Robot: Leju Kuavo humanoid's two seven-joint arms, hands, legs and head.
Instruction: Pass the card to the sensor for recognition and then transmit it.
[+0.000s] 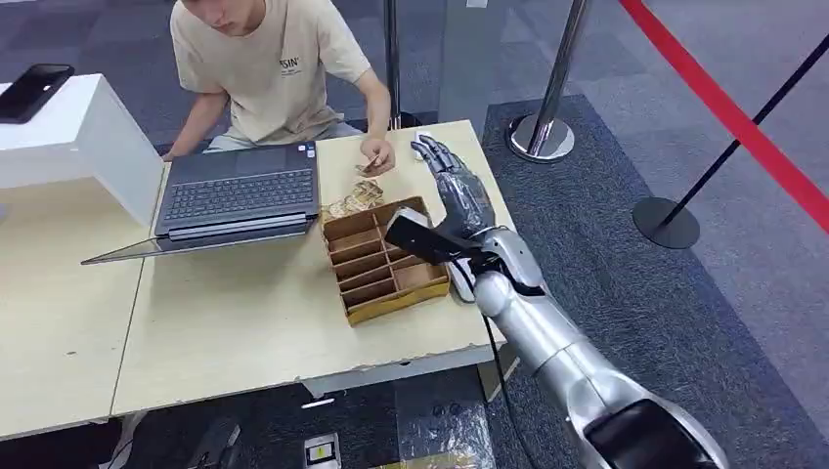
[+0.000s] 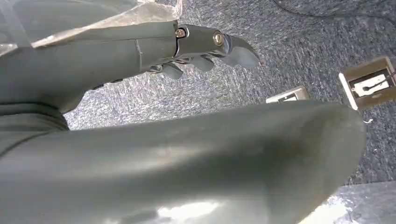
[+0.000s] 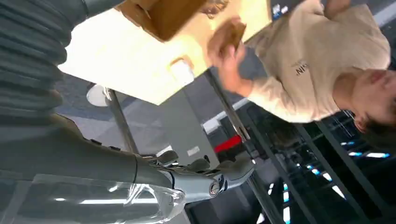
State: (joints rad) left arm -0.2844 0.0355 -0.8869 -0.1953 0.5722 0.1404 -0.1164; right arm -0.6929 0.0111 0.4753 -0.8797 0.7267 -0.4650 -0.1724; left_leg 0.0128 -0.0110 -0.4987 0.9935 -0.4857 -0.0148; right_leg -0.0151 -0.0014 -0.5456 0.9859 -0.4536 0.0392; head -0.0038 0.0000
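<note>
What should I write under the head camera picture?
Robot's empty right hand reaches past the wooden box toward a person's hand.

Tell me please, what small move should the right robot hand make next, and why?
Probably it should stay open and move toward the person's hand for the card. The right robot hand is stretched out past the box with its fingers apart and nothing in it, while the person's hand rests on the table holding what looks like a card. So the handover seems still to come.
</note>
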